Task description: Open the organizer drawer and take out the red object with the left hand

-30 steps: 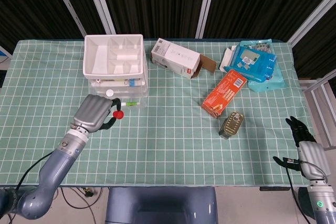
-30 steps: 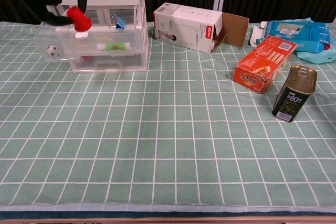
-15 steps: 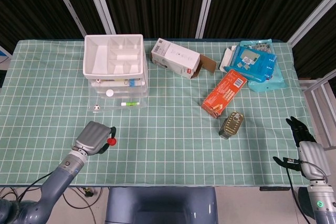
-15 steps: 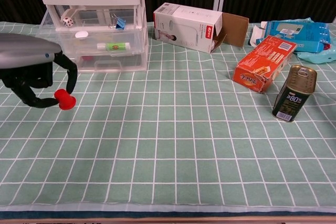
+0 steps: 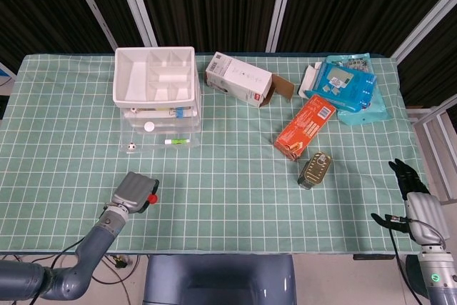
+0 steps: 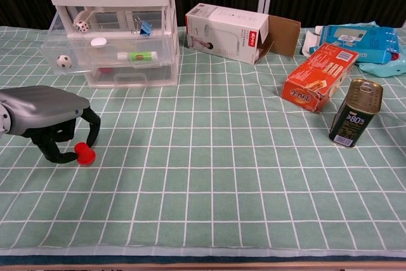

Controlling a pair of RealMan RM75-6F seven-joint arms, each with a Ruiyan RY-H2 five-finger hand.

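Observation:
The red object (image 6: 84, 153) (image 5: 152, 198) is a small peg, pinched between the dark fingers of my left hand (image 6: 47, 115) (image 5: 133, 192). The hand sits low over the cloth near the table's front left, and the peg is at or just above the cloth. The white and clear organizer (image 5: 156, 87) (image 6: 114, 23) stands at the back left, well away from the hand. Its middle drawer (image 6: 108, 55) is pulled out, holding a small ball (image 6: 63, 61) and a green marker (image 6: 136, 56). My right hand (image 5: 414, 194) hangs off the table's right front corner, fingers spread and holding nothing.
A white carton (image 5: 239, 80) lies open behind the middle. An orange box (image 5: 305, 126) and a brass tin (image 5: 315, 169) sit at the right, with blue packets (image 5: 348, 89) at the back right. The table's front edge (image 5: 235, 253) runs just below the left hand.
My left hand has carried the red object away from the open drawer, toward the front edge, and down to the cloth. The right hand has not moved.

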